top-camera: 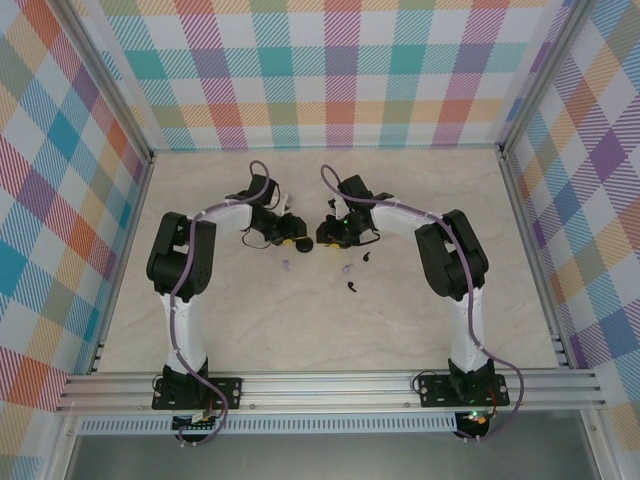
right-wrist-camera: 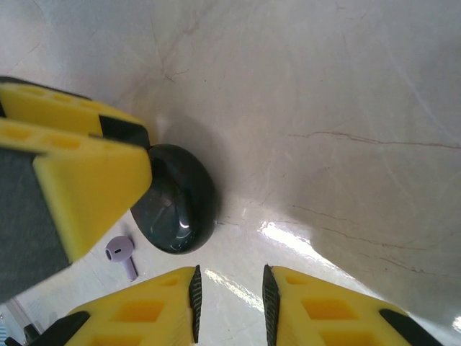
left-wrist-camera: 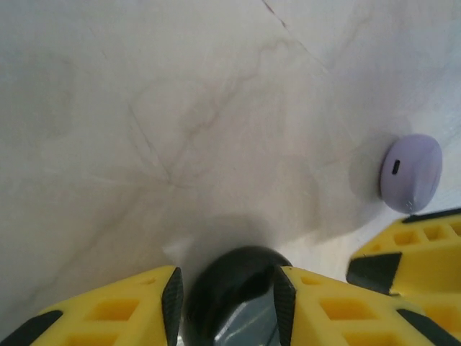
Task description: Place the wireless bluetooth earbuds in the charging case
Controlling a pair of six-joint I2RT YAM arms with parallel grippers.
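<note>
Marble-look worktop (top-camera: 300, 340), plaid walls on three sides. Top view: left gripper (top-camera: 294, 242) and right gripper (top-camera: 327, 237) are almost nose to nose mid-worktop. All four earbuds lie loose on the near side of them, toward the bases, none in a case. The lilac earbud (top-camera: 286, 265) is just below the left gripper. The second lilac earbud (top-camera: 347, 270), black earbud (top-camera: 367, 257) and second black earbud (top-camera: 352, 289) are on the right arm's side, so that arm is nearer to three of four. Left wrist view: left gripper (left-wrist-camera: 229, 288) is clamped on the black case (left-wrist-camera: 230, 274), one pad on each flank. A lilac earbud (left-wrist-camera: 410, 173), small slot facing the camera, lies beyond to the right, with a right-gripper finger just in front of it. Right wrist view: right gripper (right-wrist-camera: 230, 285) has its jaws narrowly parted with nothing between them, over bare worktop. The black case sits up-left of its tips, close but apart, and I see no open lid. A lilac earbud lies beside it, stem pointing lower right; can't tell which of the two. Judgement: left is busy holding, so the pick falls to the right, and the left gripper's finger crowds that earbud.
</note>
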